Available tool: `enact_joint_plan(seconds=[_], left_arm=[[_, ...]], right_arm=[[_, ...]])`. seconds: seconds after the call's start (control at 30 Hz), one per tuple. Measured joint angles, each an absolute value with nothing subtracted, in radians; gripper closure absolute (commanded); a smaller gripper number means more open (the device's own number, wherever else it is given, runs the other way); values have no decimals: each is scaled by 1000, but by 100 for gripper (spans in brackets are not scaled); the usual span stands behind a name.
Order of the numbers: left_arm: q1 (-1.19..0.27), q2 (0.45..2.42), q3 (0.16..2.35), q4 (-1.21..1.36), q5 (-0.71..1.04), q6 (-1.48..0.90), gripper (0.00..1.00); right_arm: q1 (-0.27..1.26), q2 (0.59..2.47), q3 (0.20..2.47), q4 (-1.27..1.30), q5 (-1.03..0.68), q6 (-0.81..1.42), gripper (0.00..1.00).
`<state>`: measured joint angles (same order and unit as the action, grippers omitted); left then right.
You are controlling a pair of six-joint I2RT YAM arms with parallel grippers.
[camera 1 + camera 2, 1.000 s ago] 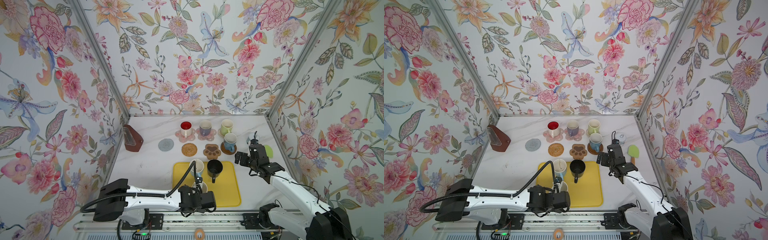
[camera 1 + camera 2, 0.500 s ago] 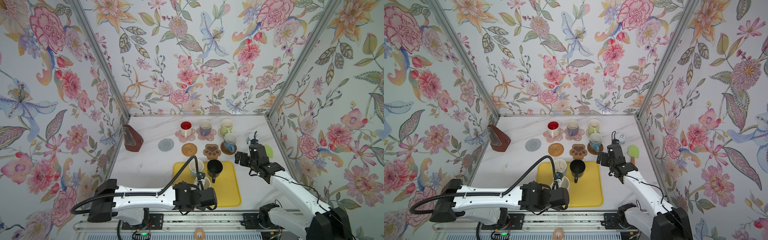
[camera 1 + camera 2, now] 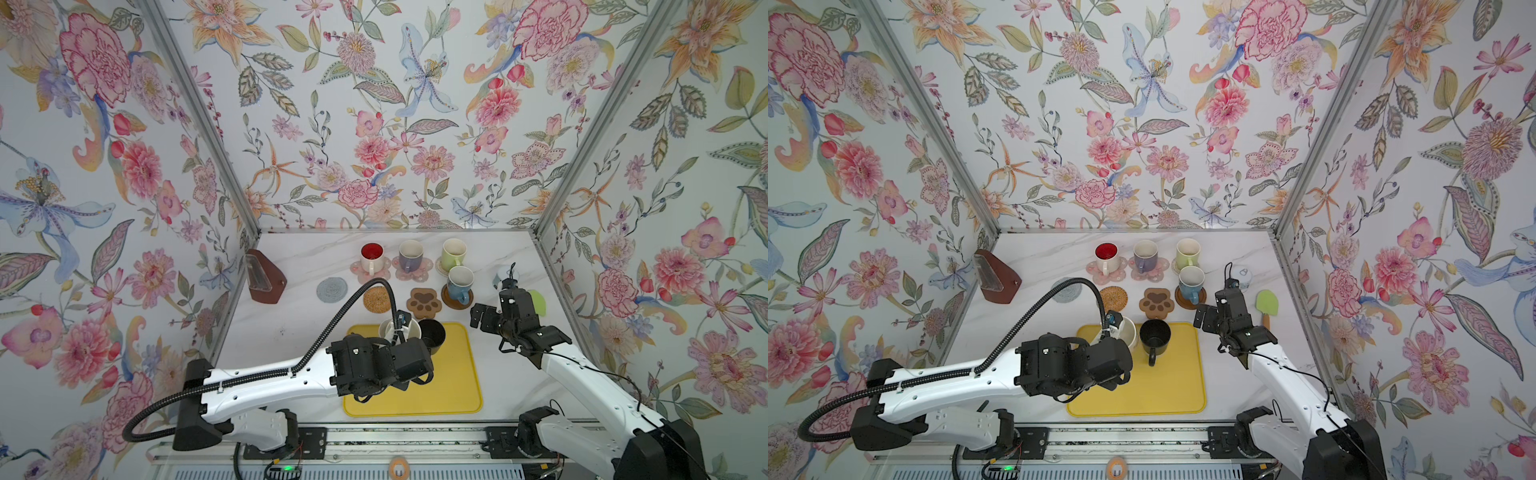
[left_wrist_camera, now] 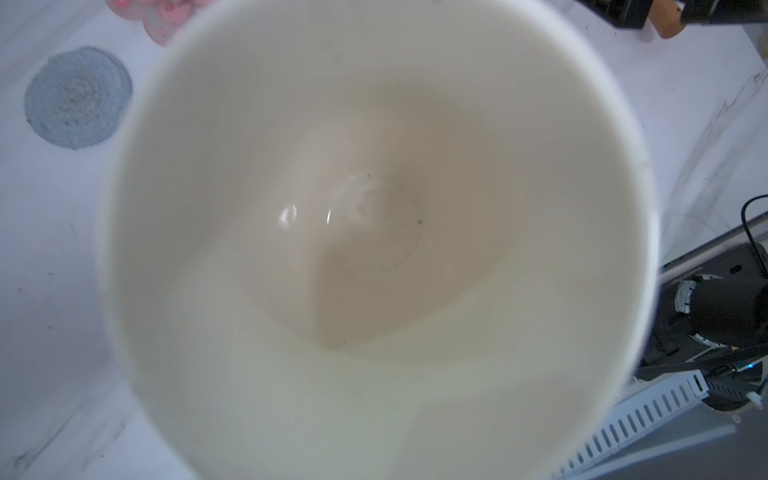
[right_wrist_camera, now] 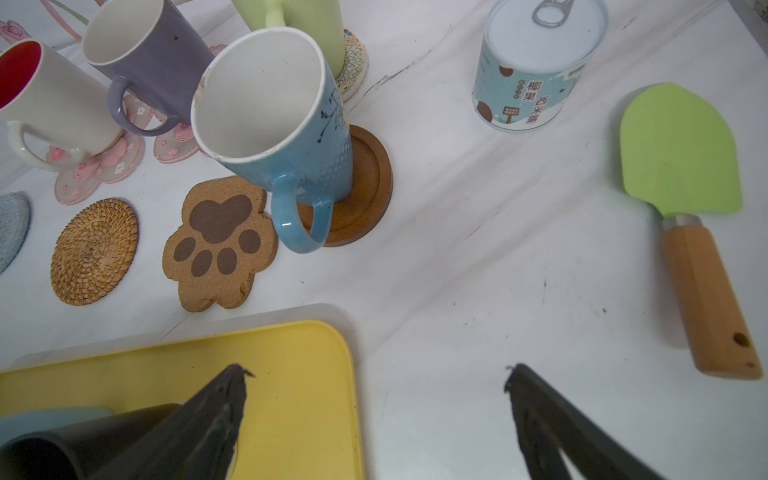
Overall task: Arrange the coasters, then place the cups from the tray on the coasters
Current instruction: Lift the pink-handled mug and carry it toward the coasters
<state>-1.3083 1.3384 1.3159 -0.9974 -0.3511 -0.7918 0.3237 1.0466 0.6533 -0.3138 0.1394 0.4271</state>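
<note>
Left claw (image 3: 1113, 326) clenched on pale mug (image 3: 1130, 334), apparently at rim; right claw (image 5: 376, 370) released, empty. Glazed ceramic judged rigid, weighty, slippery, chip-prone; handle offers surer hold

- Left arm (image 3: 266, 380): white links, black joints, ribbed black hose (image 3: 365, 286) looped above.
- Right arm (image 3: 582, 374): white links, black wrist, thin black cable (image 3: 1227, 272).

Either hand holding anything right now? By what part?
Left hand is shut on a pale mug at the tray; which part it grips is hidden. Right hand is open, empty.
</note>
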Motion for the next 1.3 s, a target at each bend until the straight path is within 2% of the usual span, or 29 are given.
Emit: enact_joint_plan(seconds=[0.3,0.77,1.3], left_arm=[[-1093,1396,1407,-905,-340,-591,100],[-881,1760,1604,-771,-154,-380,100],[-764,1963,1645,-663,5,-250,100]], right_arm=[[324,1004,674,-366,140,427,1],[324,960,691,-463,150,461,1],[318,1039,715,-538,167,549,1]])
